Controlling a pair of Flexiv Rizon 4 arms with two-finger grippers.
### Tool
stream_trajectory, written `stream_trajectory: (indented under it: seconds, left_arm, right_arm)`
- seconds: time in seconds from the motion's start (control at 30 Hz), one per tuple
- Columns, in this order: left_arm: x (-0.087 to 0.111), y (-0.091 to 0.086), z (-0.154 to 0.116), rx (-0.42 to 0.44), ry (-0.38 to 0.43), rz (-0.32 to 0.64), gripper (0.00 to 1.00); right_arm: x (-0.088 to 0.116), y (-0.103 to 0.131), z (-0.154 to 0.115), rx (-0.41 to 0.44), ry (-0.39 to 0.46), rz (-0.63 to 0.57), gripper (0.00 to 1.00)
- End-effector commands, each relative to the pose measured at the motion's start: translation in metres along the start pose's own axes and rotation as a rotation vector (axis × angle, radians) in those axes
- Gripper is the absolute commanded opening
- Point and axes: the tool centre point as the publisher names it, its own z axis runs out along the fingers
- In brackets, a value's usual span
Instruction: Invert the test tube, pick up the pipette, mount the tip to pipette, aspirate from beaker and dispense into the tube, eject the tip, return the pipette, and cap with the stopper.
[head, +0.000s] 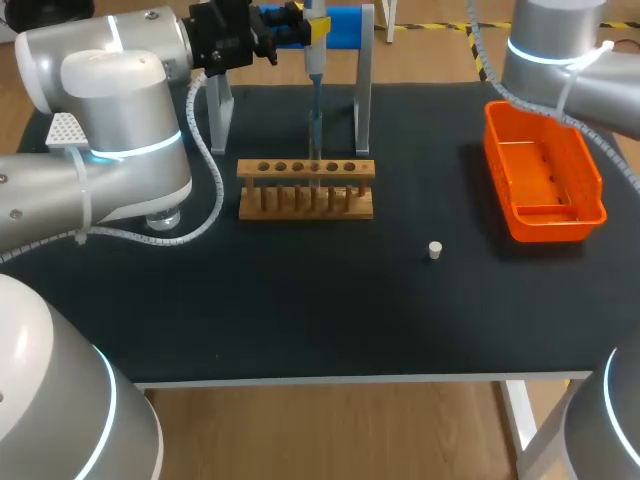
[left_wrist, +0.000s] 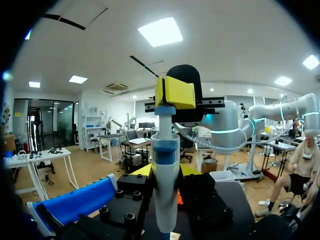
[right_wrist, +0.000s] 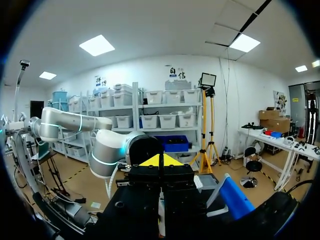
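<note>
The left arm (head: 110, 130) reaches along the back edge of the black tabletop (head: 300, 320). The right arm (head: 570, 60) sits at the back right corner, with the right end effector (right_wrist: 160, 161) showing its fingertips pressed together. An orange plastic bin (head: 545, 175) lies near the right edge, and a wooden test-tube rack (head: 305, 188) stands at mid-tabletop. Above the rack, the left end effector (left_wrist: 165, 172) is clamped on an upright white-and-blue pipette with a blue top (left_wrist: 165, 145). A small white stopper (head: 434, 250) stands right of centre. The clear tube is hard to make out in the rack. The likely risk is that an off-line tip catches the rack's rim or dispenses outside the tube.
</note>
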Motion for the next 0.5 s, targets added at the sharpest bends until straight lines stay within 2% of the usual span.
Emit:
stream_trajectory:
  seconds: [0.03,0.5]
  left_arm:
    - [0.0000,0.0002,0.0011,0.002,-0.002,0.000,0.00]
    - [0.0000,0.0002,0.0011,0.002,-0.002,0.000,0.00]
  right_arm:
    - [-0.0037,-0.0011,0.0012,0.004,0.005,0.000,0.00]
    - [-0.0093,-0.0033,0.0038,0.014,-0.001,-0.011,0.00]
